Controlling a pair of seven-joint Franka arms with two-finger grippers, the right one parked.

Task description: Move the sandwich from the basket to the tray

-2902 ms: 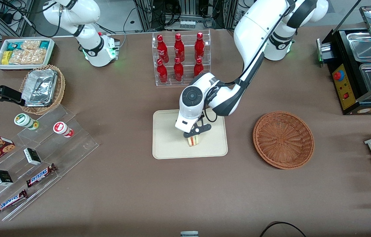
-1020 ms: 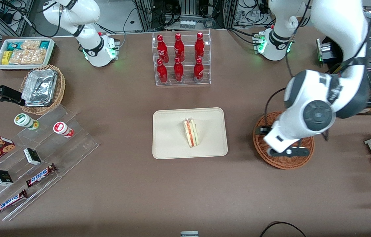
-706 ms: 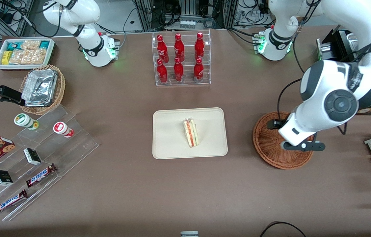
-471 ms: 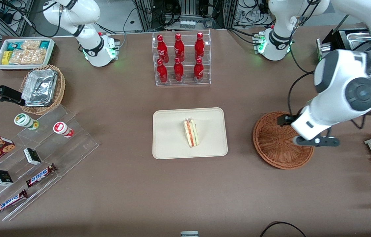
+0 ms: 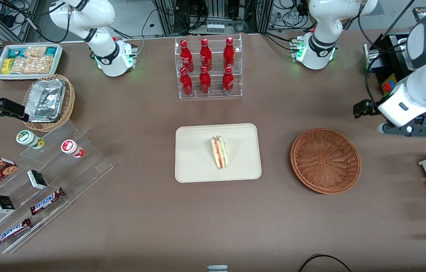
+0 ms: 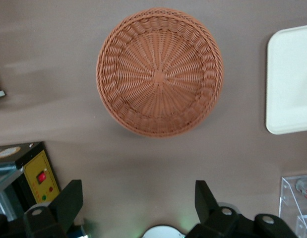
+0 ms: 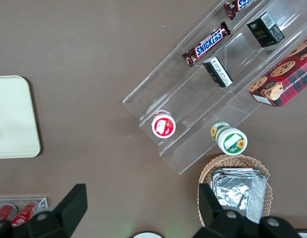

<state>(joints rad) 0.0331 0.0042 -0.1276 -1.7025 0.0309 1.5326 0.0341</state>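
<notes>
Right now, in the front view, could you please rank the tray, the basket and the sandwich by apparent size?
1. Tray
2. Basket, somewhat smaller
3. Sandwich, clearly smallest

The gripper hangs open above the table, off the basket.

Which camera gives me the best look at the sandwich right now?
The front view: the sandwich lies whole and unobstructed on the tray. The left wrist view shows the empty basket and a tray edge, with the open tool high above the table; the right wrist view shows a bare tray corner and the snack stand.

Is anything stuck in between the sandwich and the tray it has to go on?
No, the sandwich already lies on the tray. The basket has nothing in it, and the open gripper hangs high, toward the working arm's end.
</notes>
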